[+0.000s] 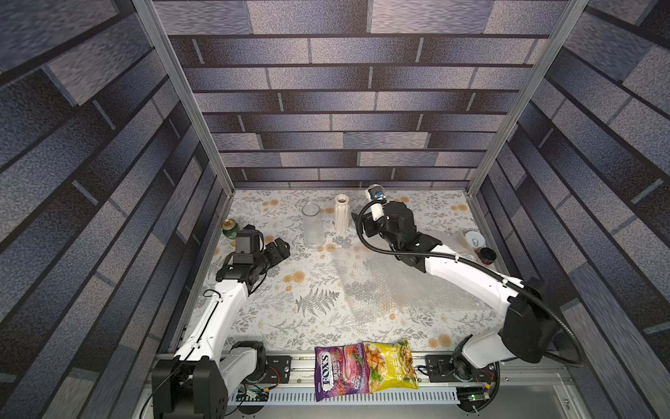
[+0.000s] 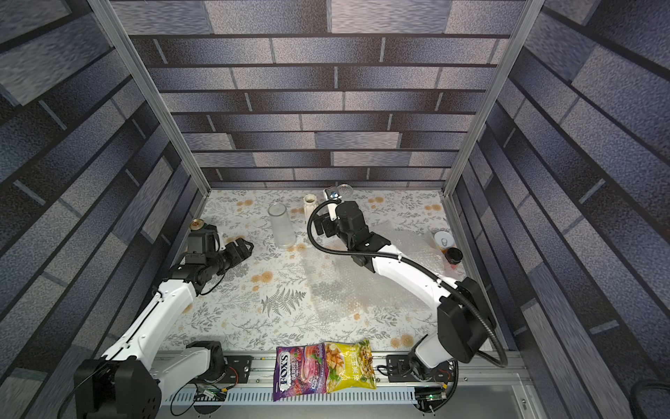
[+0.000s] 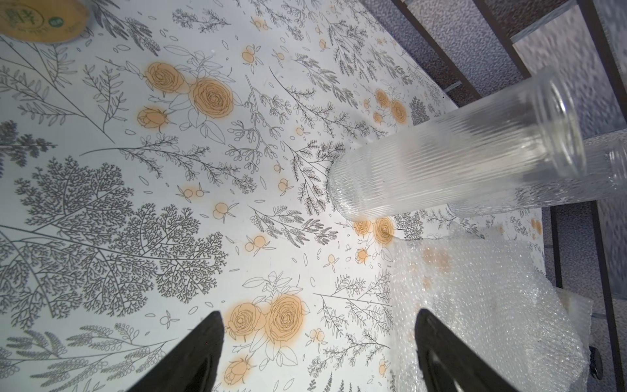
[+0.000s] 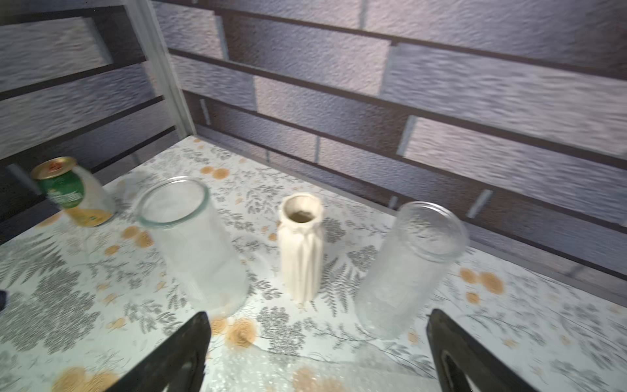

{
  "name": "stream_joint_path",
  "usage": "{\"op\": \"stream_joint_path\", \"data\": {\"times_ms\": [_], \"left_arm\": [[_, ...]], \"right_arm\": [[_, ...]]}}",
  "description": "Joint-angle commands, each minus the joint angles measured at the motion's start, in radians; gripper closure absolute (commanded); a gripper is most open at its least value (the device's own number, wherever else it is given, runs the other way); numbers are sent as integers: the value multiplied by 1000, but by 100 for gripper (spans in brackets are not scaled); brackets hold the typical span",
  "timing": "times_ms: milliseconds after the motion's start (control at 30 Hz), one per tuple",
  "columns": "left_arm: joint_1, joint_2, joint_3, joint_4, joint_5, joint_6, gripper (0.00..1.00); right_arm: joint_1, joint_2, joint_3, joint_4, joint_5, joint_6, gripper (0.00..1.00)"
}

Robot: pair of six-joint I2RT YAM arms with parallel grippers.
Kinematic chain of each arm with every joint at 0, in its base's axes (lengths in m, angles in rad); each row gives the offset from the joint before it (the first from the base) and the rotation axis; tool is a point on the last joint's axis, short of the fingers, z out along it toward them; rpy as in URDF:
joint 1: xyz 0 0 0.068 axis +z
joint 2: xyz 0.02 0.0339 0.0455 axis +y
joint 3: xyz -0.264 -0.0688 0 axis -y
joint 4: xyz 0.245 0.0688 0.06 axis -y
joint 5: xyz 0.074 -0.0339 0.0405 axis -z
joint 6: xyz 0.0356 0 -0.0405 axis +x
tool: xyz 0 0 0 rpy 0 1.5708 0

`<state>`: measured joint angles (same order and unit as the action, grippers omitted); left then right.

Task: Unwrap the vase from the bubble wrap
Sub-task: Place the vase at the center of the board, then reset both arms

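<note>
Bubble wrap (image 1: 380,286) lies spread flat while left tool (image 3: 319,312) and right tool (image 4: 319,312) both gape wide, gripping nothing.

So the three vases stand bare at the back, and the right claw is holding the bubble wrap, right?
Not quite. The right gripper is open and empty, as the right wrist view shows; the bubble wrap lies spread on the table. The ribbed glass vase, cream ceramic vase and textured glass vase do stand bare at the back.
</note>
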<state>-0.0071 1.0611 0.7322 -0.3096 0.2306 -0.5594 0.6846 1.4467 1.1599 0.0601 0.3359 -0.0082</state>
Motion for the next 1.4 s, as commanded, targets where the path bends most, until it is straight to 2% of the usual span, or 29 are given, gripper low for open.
{"op": "stream_joint_path", "data": {"times_ms": [0,100,133,167,267,400,533,600,767,1067,1233,1367], "left_arm": [[7,-16,22,45,-28,59,10],[12,-15,50,45,-55,90,9],[15,-13,58,47,-61,101,8],[18,-11,64,57,-70,112,2],[19,-6,75,88,-123,150,0],[19,-13,37,168,-268,211,0],[19,6,-74,368,-399,346,0],[34,31,-111,422,-465,340,0],[94,127,-159,505,-511,289,0],[96,253,-334,900,-450,375,0],[94,286,-398,1116,-336,448,0],[95,368,-396,1185,-262,477,0]], "right_arm": [[-47,-88,-35,-248,192,49,0],[-128,-170,-84,-306,226,99,0],[-159,-193,-132,-307,219,117,0],[-197,-216,-161,-307,203,138,0],[-284,-272,-231,-298,178,174,0],[-342,-321,-304,-254,206,157,0],[-391,-348,-373,-195,247,173,0],[-418,-361,-416,-153,220,192,0],[-447,-381,-506,-40,148,204,0],[-493,-327,-560,109,69,157,0],[-525,-274,-631,327,45,89,0],[-534,-228,-682,447,50,53,0]]}}
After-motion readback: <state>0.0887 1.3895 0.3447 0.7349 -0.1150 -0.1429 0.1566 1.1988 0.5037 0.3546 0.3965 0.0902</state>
